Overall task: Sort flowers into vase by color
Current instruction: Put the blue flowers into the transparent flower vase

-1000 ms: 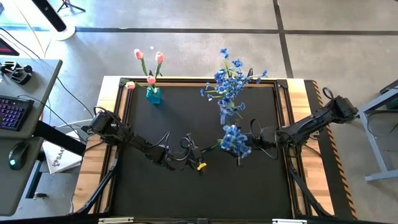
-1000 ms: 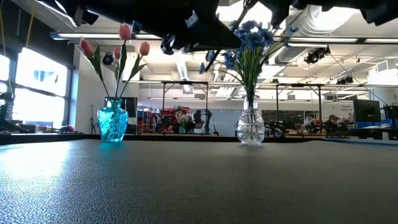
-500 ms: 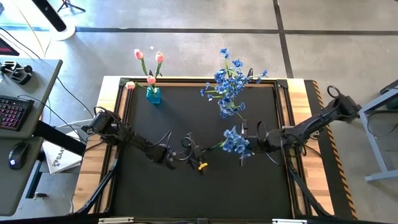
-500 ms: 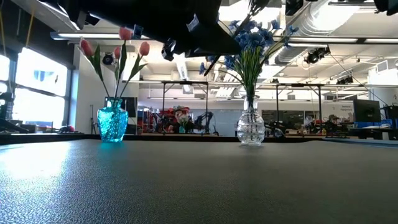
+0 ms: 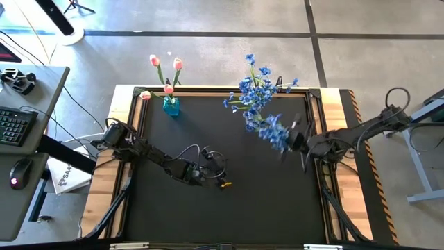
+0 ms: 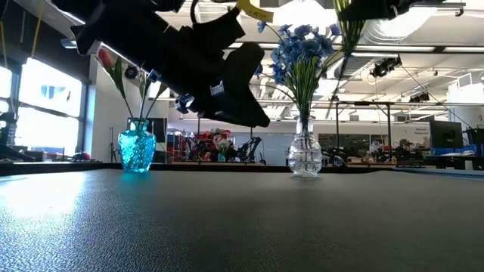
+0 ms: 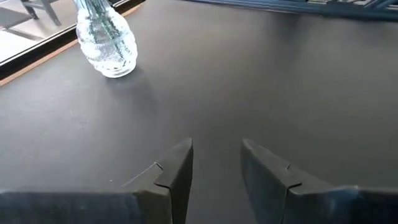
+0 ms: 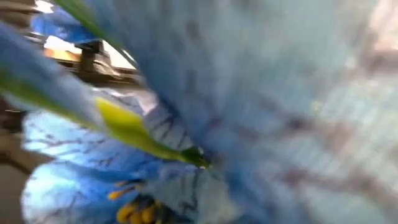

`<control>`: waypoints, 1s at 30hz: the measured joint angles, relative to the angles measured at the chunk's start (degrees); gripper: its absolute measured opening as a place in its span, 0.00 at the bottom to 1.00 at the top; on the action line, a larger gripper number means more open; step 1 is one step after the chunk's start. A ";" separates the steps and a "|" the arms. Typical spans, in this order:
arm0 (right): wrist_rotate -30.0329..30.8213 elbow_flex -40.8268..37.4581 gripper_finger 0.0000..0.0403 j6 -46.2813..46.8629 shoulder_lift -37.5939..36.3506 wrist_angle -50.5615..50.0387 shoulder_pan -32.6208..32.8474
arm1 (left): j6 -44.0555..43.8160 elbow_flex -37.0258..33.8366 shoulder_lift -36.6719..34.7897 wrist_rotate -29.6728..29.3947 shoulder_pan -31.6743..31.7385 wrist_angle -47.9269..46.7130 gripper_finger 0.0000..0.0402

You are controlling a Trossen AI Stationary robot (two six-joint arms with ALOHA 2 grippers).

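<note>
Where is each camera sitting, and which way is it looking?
High view: above the table, looking straight down; shows both arms, the left gripper and the right gripper carrying a blue flower bunch.
Low view: at tabletop height, looking level across the table; arms come in from above.
Left wrist view: on the left arm, looking past its open fingers at the mat.
Right wrist view: on the right arm; blue blossoms fill it.
Shared: the clear vase shows in the low and left wrist views.
</note>
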 joint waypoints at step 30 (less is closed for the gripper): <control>-41.19 8.22 0.01 1.76 7.43 -2.37 -40.48 | 0.55 0.00 0.00 0.00 -0.22 1.03 0.30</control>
